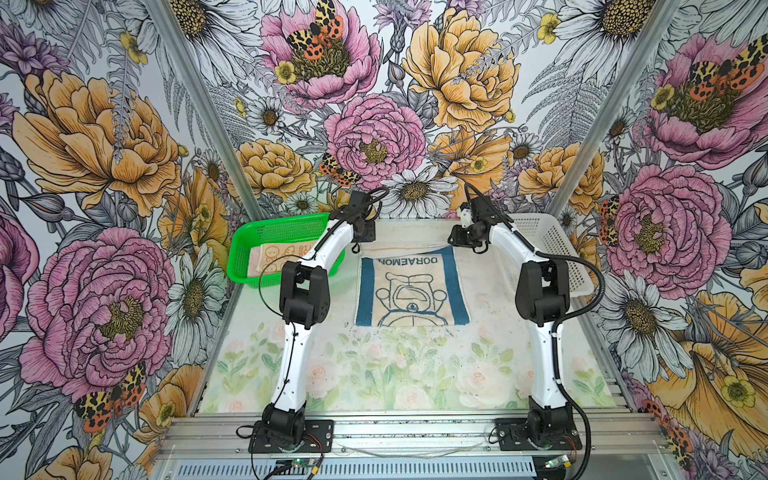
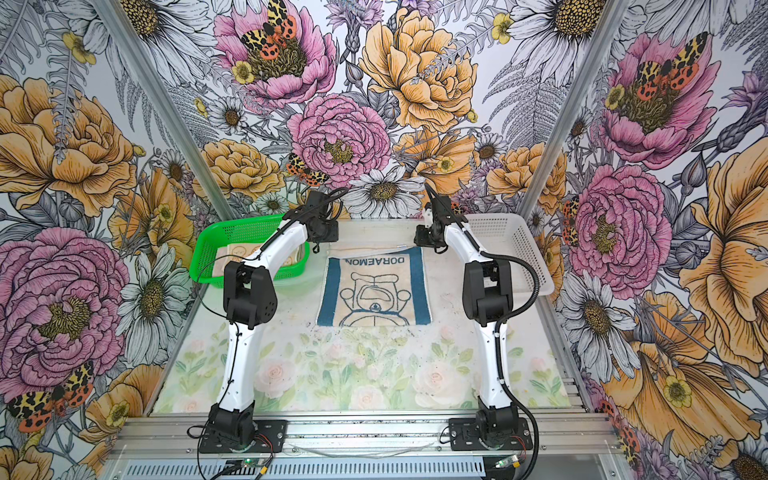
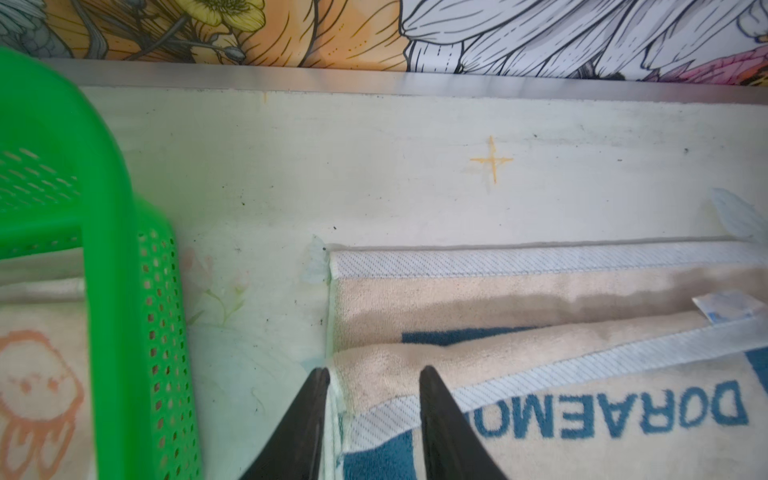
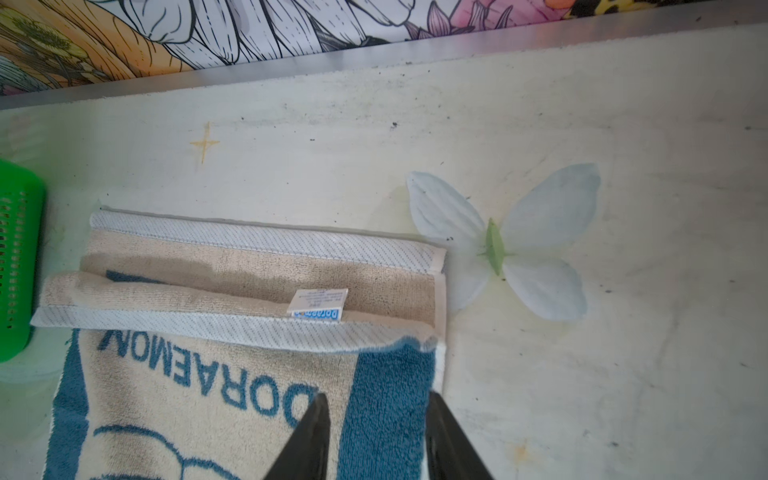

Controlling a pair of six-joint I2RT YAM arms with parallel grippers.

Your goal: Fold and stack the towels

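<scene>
Folding blue-bordered cream Doraemon terry towel (image 1: pixel 411 291): first fold laid. Left fingers (image 3: pixel 299 424), right fingers (image 4: pixel 307 440) narrowly parted, empty. Next, likely: regripping for second fold.

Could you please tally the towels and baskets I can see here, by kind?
Baskets: 2, the green basket and the white basket.
Towels: 2, the Doraemon towel and the orange-printed towel inside the green basket.
Total: 4.
</scene>
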